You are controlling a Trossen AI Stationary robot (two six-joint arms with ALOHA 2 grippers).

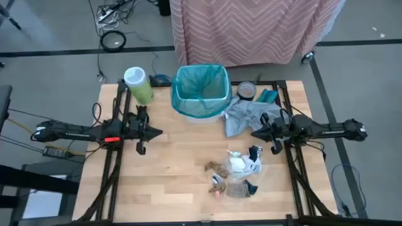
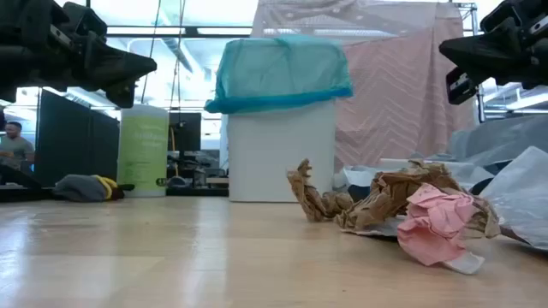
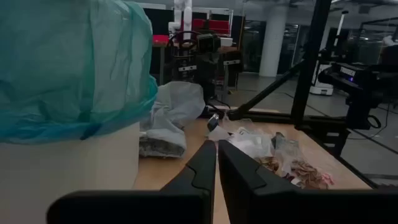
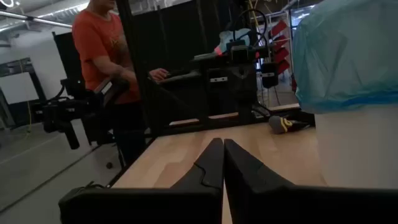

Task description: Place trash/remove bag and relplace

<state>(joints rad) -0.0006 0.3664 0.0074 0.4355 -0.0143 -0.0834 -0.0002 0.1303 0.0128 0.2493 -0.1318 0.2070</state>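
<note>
One teal bag (image 1: 200, 88) lines the single white bin (image 1: 202, 115) at the table's far edge, midway between two empty, clenched grippers: left gripper (image 1: 158, 132) and right gripper (image 1: 254, 134). The trash (image 1: 235, 174), one loose scatter, lies on the table just near-side of the right gripper.

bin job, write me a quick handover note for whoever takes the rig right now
Left end effector: shut, empty, raised over the table's left side.
Right end effector: shut, empty, raised over the right side, by the grey plastic bag.
Bin: at the table's far edge, middle, teal liner fitted over its rim.
Trash: loose pile of paper, brown bits and a clear packet on the table, near side, right of centre.
Done: nothing shows yet; the bin looks empty from above.
Left: put the trash in the bin, pull the liner out, fit a fresh one.
</note>
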